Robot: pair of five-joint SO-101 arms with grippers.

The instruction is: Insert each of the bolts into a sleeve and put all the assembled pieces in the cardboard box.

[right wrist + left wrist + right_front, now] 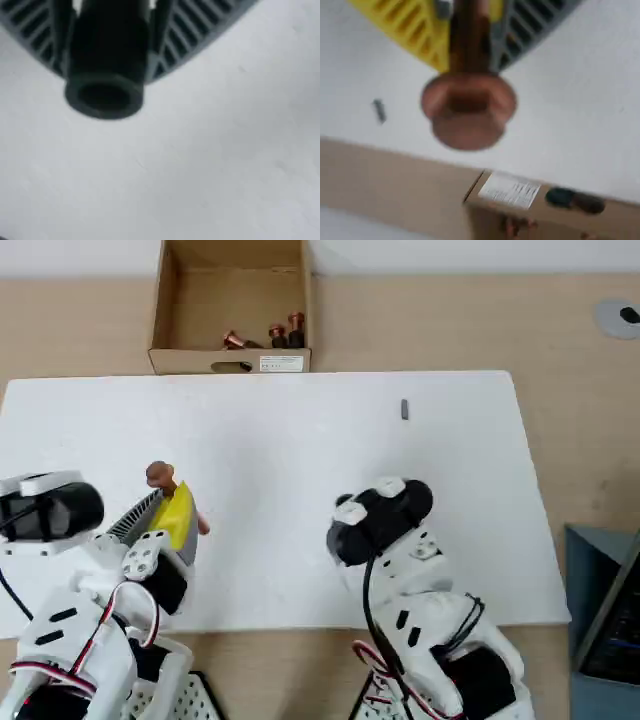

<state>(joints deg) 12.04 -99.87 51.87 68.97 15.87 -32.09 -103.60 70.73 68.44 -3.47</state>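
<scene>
Closest to the lens in the left wrist view is a copper-coloured metal bolt [467, 107]. Its broad flanged head sticks out past the fingertips of the left gripper [468, 52]. That pincer is closed down on the shank, a yellow ribbed finger [405, 25] on one side and a grey ribbed finger [530, 20] on the other, with no slack to be seen. In the high view the left gripper [160, 505] sits over the near left part of the mat, and the bolt's head points toward the box.

The right gripper [107, 60] is likewise clamped. Its two grey ribbed fingers press on a black tubular sleeve [105, 75], whose open, rimmed end juts beyond the tips over the white surface. The right arm [380, 515] stands at the near middle of the mat, well apart from the left one.

Under everything is a light wooden table [580, 420], and on it lies a large white rectangular mat [300, 450]. Just beyond the mat's far edge, toward the left, stands a brown cardboard box [160, 310], open at the top, with a white label [281, 363] on its near wall. A round grey disc [618, 317] sits in the table's far right corner. In the box's near right corner lie three assembled pieces [278, 336], copper heads on dark sleeves, close together. A small dark grey pin [404, 409] lies alone on the far right part of the mat, well apart from both arms.
</scene>
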